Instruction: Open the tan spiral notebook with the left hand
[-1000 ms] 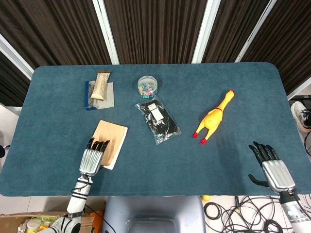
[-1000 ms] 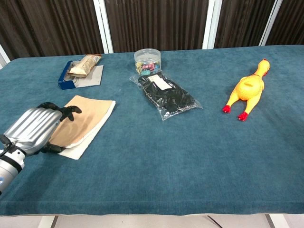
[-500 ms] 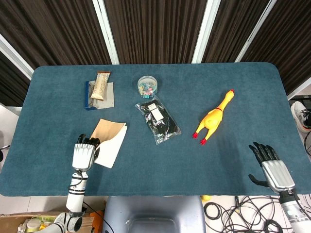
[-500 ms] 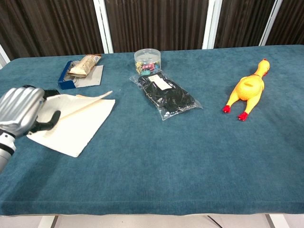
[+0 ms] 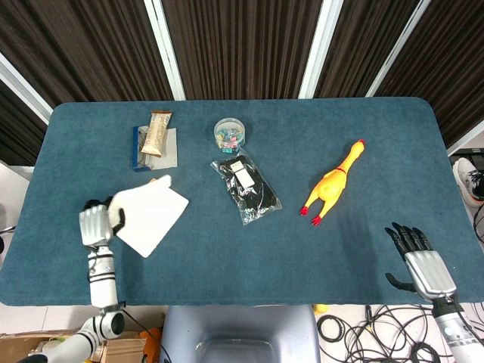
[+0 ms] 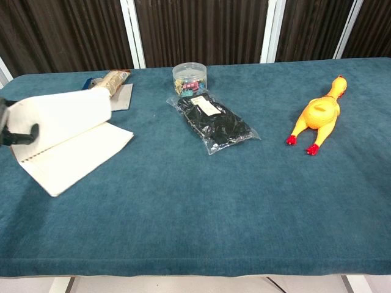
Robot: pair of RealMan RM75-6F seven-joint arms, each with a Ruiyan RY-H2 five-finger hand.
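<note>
No legible writing on notebook point(image 5: 151, 212)

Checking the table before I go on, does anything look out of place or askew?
Nothing is spilled or damaged. The notebook sits half open, its cover lifted by the left hand; the rubber chicken lies on its back.

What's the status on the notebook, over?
Left hand holds the notebook cover lifted, white pages showing. Right hand open, idle at table edge. Snack bar just behind notebook, not blocking.
</note>
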